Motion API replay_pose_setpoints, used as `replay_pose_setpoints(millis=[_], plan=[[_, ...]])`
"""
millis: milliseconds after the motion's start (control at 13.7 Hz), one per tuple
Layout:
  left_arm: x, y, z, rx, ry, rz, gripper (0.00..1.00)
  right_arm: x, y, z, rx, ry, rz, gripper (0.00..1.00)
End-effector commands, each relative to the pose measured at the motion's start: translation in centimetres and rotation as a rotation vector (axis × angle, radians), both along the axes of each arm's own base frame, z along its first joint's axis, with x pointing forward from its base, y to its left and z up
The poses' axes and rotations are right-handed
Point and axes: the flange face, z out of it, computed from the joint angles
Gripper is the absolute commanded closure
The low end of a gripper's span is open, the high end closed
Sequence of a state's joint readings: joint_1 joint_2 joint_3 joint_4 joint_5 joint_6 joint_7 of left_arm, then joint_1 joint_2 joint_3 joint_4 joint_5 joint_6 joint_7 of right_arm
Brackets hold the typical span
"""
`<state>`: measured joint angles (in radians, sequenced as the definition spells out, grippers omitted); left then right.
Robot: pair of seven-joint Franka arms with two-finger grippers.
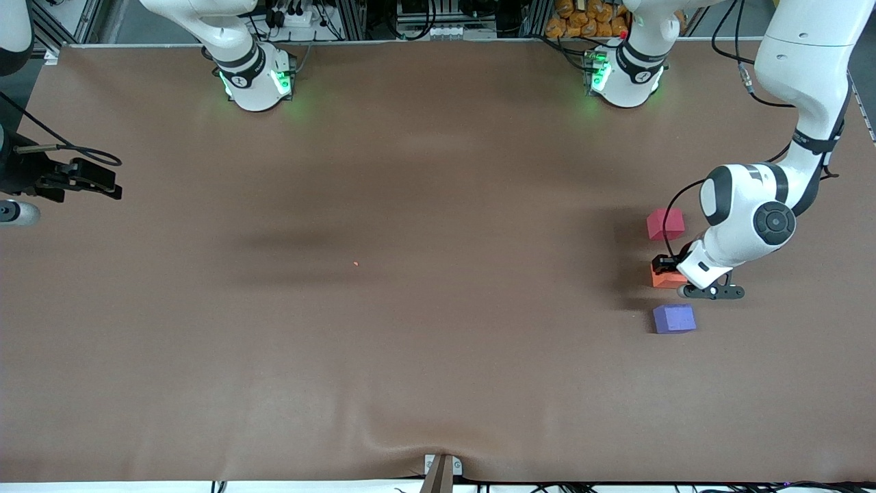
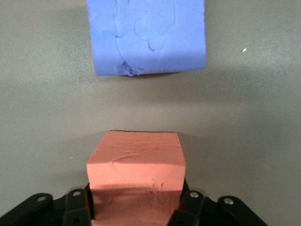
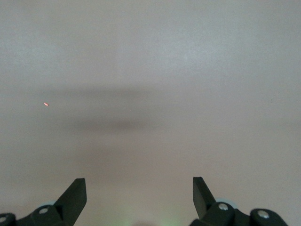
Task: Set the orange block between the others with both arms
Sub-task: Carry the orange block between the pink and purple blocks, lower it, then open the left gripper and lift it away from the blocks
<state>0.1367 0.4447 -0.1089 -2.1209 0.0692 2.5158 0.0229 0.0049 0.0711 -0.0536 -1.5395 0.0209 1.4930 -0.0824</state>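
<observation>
The left claw (image 2: 135, 207) is low over the worktop (image 1: 410, 342) near the left arm's end, its fingers (image 2: 76, 209) set on two opposite sides of the orange block (image 2: 136, 181). The block fills the gap between them, though whether they pinch it or have begun to let go cannot be told. The orange block sits on the worktop between the other two cubes: the pinkish-red block (image 1: 665, 224) lies farther from the front camera, the purple-blue block (image 1: 674, 318) nearer, with a gap on each side.

The block looks matte and foam-like, with faint creases, so it is probably light, a little soft and not slippery. Flat opposite faces, gripped around mid-height, seem the best hold; a hard squeeze might dent it.

The right claw (image 3: 139, 195) waits with fingers spread wide, holding nothing, over bare worktop toward the right arm's end.

No readable writing appears on the blocks.
</observation>
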Motion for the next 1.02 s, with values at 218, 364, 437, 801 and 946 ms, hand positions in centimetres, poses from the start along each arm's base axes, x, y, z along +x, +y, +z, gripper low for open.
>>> replay_pose_setpoints(millis=[218,364,437,801,946], plan=[[2.1,0.9,1.8,0.012,-0.047,-0.007,0.00,-0.3,0.1,0.0,0.022,0.001,-0.001,0.00],[2.7,0.9,4.0,0.018,-0.058,0.000,0.00,-0.3,0.1,0.0,0.022,0.001,-0.001,0.00],[3.0,1.7,6.2,0.022,-0.077,0.015,0.00,-0.3,0.1,0.0,0.021,0.000,-0.001,0.00],[5.9,1.7,18.5,0.044,-0.108,0.019,0.00,-0.2,0.2,0.0,0.021,0.000,0.001,0.00],[6.5,0.4,24.4,0.041,-0.105,0.015,0.00,-0.2,0.2,0.0,0.021,0.000,0.001,0.00]])
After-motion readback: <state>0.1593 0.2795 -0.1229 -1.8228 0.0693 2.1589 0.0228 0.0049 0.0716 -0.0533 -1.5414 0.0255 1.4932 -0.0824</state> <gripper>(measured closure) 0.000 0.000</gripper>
